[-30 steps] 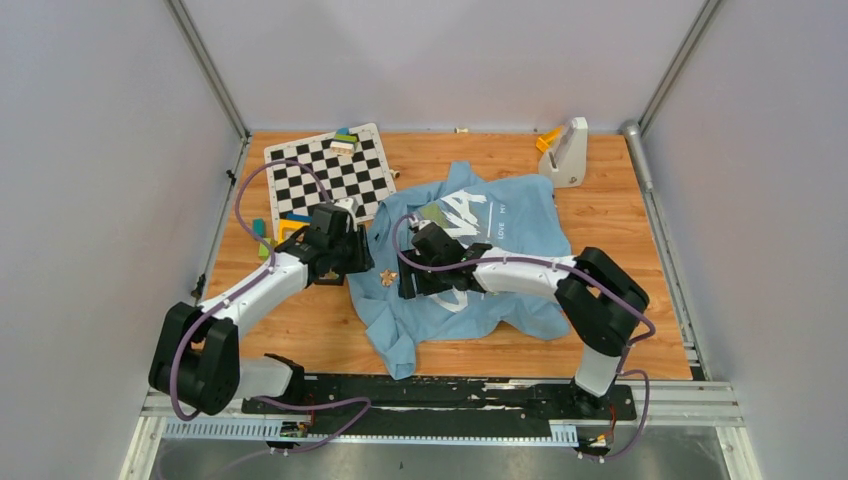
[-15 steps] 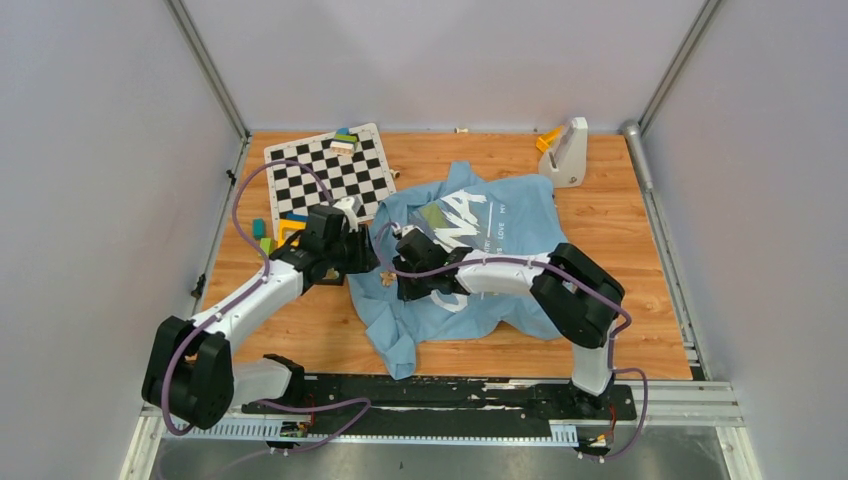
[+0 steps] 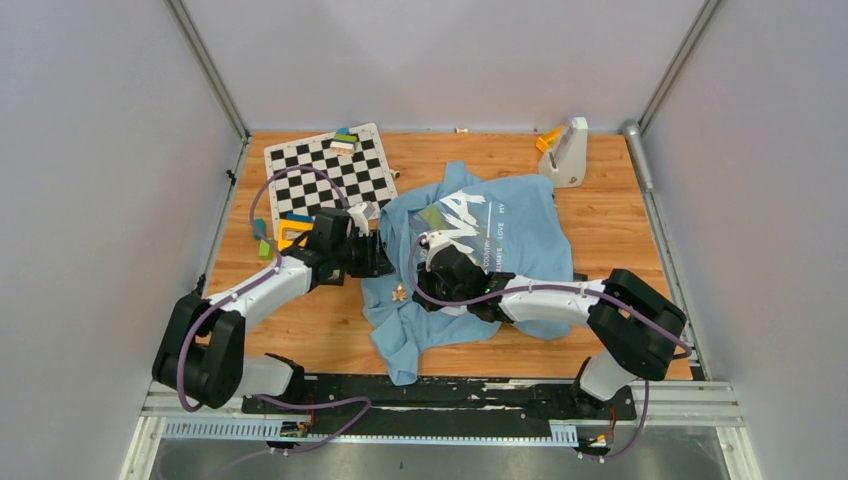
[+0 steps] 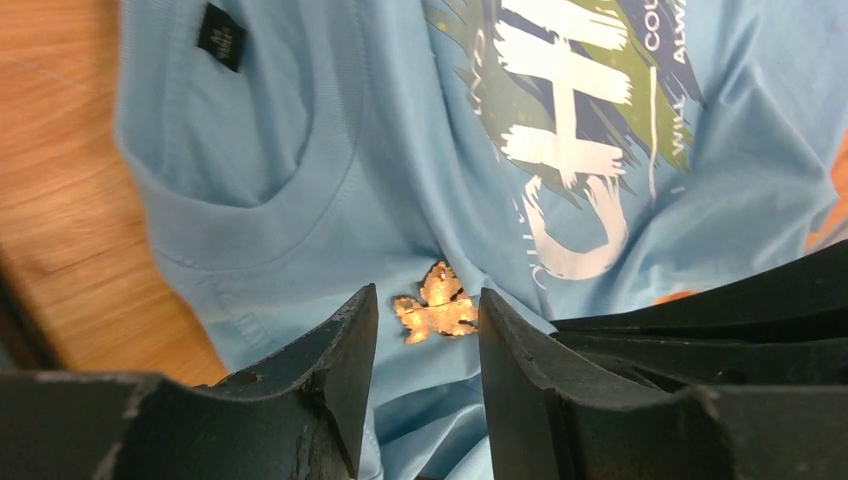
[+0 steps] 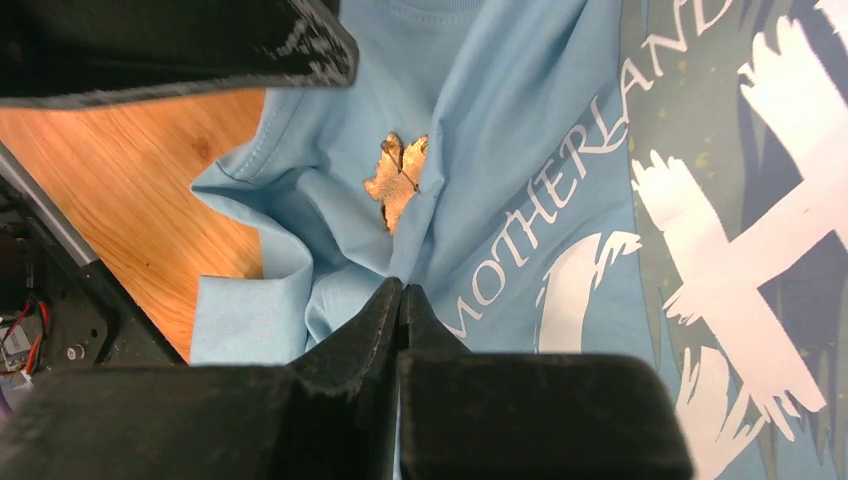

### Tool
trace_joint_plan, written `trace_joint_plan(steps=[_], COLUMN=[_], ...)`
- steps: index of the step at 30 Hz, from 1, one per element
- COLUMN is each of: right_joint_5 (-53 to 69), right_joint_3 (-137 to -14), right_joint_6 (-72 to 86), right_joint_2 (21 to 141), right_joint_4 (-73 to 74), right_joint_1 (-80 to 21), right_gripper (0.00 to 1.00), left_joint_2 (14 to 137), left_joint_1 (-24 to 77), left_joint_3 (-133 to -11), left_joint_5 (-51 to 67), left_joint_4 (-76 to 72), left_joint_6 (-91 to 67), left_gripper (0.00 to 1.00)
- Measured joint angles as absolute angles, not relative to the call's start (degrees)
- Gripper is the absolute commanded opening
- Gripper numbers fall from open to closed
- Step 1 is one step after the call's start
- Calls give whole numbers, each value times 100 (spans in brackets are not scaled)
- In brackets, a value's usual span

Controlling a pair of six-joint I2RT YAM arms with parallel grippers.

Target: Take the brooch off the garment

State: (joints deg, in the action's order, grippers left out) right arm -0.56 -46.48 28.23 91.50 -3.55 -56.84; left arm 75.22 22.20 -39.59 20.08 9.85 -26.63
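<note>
Fingertips (image 4: 345,330) of the left gripper (image 4: 424,296) stand parted. The brooch (image 4: 434,305), a leaf-shaped orange-gold piece, lies in the gap between them, just past the tips and seemingly touching neither. Right gripper (image 5: 401,288) fingers are pressed together on a pinched fold of the light blue T-shirt (image 5: 500,120), and the brooch sits just ahead of their tips where the creases gather. Beyond the left fingers run the collar (image 4: 250,215) and the white CHINA lettering (image 4: 560,130); bare wooden table (image 4: 60,200) lies off to their side. To do this well, the left fingers should probably ease forward until the pads bracket the metal alone and close without trapping cloth. They should then draw away from the right-hand pinch, which ought to anchor the fabric. A hurried pull would likely drag the shirt along.
</note>
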Motion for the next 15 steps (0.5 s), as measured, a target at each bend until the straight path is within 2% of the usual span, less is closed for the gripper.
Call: trace_joint_plan(steps=[5, 15], right_joint_5=[-139, -336], right_joint_3=[-4486, -4386], right_joint_6=[2814, 2884], right_joint_2=[9026, 9028], right_joint_4=[-565, -565], right_joint_1=[-5684, -5684], right_gripper=[0, 0], left_joint_2=[7797, 8427], left_joint_1=[2220, 2220], left_joint_3=[-3887, -3776], left_joint_5=[2554, 2908], left_joint_4=[749, 666], left_joint_6=[-2700, -2639], left_gripper=[44, 43])
